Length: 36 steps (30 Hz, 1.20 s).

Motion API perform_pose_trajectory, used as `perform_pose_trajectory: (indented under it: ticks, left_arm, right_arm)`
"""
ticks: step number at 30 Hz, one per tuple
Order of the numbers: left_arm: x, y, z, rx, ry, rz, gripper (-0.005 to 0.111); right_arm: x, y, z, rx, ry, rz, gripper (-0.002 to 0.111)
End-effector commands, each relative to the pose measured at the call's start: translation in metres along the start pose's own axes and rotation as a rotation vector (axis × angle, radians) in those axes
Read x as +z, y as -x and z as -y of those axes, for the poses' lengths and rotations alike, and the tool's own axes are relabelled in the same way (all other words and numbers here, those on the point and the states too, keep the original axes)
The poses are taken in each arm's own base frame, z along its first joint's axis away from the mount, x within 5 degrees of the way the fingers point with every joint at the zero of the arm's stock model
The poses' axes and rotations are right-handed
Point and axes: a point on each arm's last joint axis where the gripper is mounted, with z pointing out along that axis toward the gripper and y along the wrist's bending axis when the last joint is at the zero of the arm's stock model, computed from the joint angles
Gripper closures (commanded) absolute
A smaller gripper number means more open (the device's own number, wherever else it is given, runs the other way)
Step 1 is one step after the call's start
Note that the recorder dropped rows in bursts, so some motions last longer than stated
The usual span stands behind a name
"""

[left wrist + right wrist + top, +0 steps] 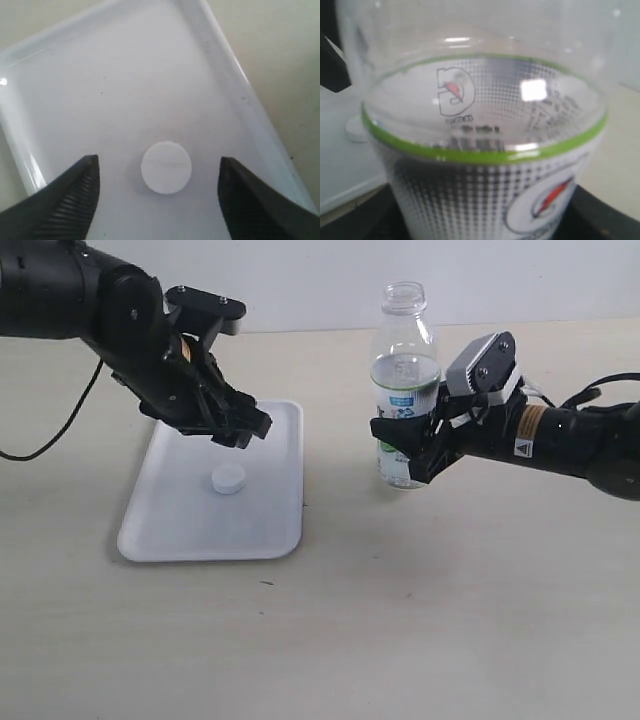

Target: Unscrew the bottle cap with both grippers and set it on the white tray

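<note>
The small white bottle cap (pixel 228 480) (pixel 166 167) lies flat on the white tray (pixel 180 525) (pixel 100 75). Just above it hangs my left gripper (pixel 240 430) (pixel 157 172), open, its two black fingers (pixel 75 195) on either side of the cap and clear of it. The clear bottle (pixel 404 380) (pixel 485 150) stands upright with its neck open and no cap on. My right gripper (pixel 410 455) is shut on the labelled lower half of the bottle. A sliver of the cap (pixel 355 131) shows past the bottle in the right wrist view.
The tray sits on a pale beige table (pixel 400 620). A black cable (pixel 60 420) trails from the left arm over the table's left side. The right arm's grey plate (pixel 482 362) stands beside the bottle.
</note>
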Motion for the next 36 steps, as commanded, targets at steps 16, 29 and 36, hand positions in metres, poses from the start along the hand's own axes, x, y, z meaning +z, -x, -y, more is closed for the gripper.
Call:
perform_pose_trajectory:
  ticks: [16, 29, 36]
  left_arm:
    - [-0.047, -0.035, 0.002, -0.058, -0.052, 0.273, 0.043]
    - [-0.074, -0.062, 0.001, -0.059, -0.065, 0.414, 0.043]
    - [-0.095, -0.078, 0.000, -0.059, -0.071, 0.504, 0.043]
  right_arm:
    - [0.004, -0.012, 0.000, -0.010, -0.023, 0.079, 0.073]
    - [0.004, -0.010, 0.000, 0.017, -0.017, 0.090, 0.015]
    - [0.001, 0.001, -0.006, -0.003, 0.051, 0.088, 0.008]
